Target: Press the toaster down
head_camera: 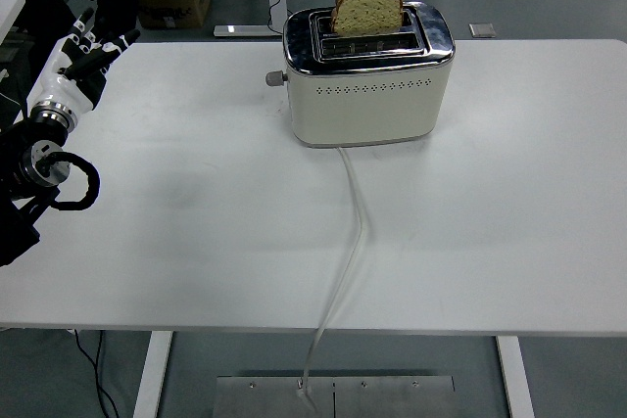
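Cream-coloured with a shiny chrome top, the toaster (367, 77) is standing at the far middle of the white table (490, 222). A bread slice (368, 9) is sticking up from its slot; the side lever (273, 77) is sitting high. No readable writing is showing. The left hand (86, 54) is hovering at the far left edge, fingers loose and holding nothing.

Glossy chrome top on matt cream toaster (367, 95); smooth white table (490, 222); translucent plastic cord (351, 242)
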Controlling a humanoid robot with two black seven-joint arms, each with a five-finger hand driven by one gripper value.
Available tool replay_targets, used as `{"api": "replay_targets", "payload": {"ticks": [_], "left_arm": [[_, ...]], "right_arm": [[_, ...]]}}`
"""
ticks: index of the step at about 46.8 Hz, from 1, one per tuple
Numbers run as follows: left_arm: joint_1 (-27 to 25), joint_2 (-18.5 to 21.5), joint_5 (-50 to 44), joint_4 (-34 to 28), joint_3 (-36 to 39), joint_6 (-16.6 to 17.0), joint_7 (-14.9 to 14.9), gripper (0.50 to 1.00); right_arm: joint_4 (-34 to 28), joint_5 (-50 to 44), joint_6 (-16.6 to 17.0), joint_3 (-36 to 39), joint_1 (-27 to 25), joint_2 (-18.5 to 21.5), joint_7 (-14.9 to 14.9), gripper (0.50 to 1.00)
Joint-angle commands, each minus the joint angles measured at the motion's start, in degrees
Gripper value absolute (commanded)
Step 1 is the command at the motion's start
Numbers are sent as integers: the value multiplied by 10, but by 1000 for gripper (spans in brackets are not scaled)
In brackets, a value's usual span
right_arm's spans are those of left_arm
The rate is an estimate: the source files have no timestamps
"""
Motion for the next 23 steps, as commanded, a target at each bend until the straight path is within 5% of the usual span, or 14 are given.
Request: {"api": "replay_targets", "payload": {"ticks": [1,11,23], "left_arm": [[4,-17,1,13,-5,-13,0,1000],[5,-66,-1,65,-34,-38,0,1000],[5,-77,6,80,-47,-58,0,1000]], "right_arm": [[0,-1,0,0,2,0,0,1000],[1,-3,0,0,4,0,1,1000],[1,0,0,1,3,0,3,1000]]}}
